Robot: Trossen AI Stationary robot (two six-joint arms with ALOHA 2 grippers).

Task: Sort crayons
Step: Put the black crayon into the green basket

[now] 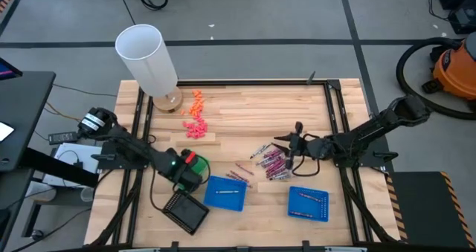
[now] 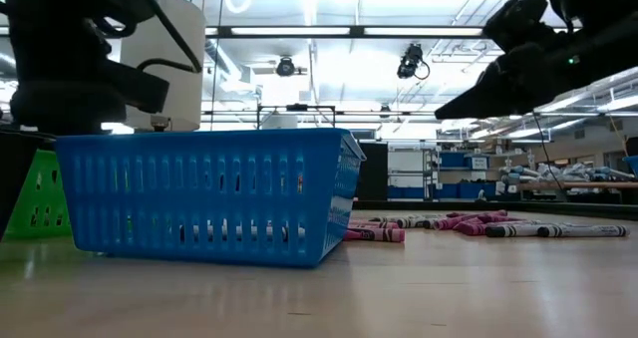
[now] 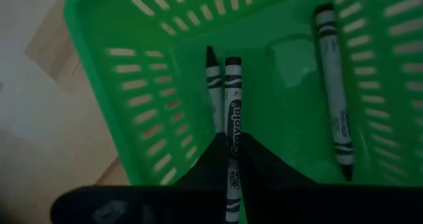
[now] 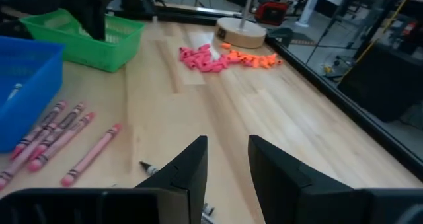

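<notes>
Plainly "Crayola" on pinched crayon (image 3: 233,128)

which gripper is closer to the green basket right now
Left. The left gripper hangs directly over the green basket, shut on a grey crayon. The right gripper is across the table, open, above the loose crayon pile.

Loose crayons (image 1: 271,163) heaped mid-counter (image 1: 245,111), between two baskets (image 1: 224,192) (image 1: 308,203) in front. Chunky bits (image 1: 195,117) behind, beside lamp base (image 1: 166,100). Third basket (image 3: 277,72), apparently under left gripper (image 3: 231,159), holding three crayons.
</notes>
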